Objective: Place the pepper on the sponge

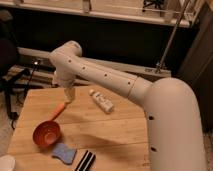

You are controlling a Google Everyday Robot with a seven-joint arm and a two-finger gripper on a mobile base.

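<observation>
Over table (125, 132), hand (69, 97) open, sponge (64, 152) beside bowl (46, 134) toward front edge

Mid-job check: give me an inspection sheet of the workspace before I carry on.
Surface: wooden table.
Job's things: pepper lying on the table, not on the sponge; sponge flat near the front edge.
Clutter: orange bowl, striped block, white bottle.
Grippers: hand open, over the table; contact with the pepper cannot be told.
Cables: a dark one at the left.
Surroundings: dark chair left, metal pole right.
</observation>
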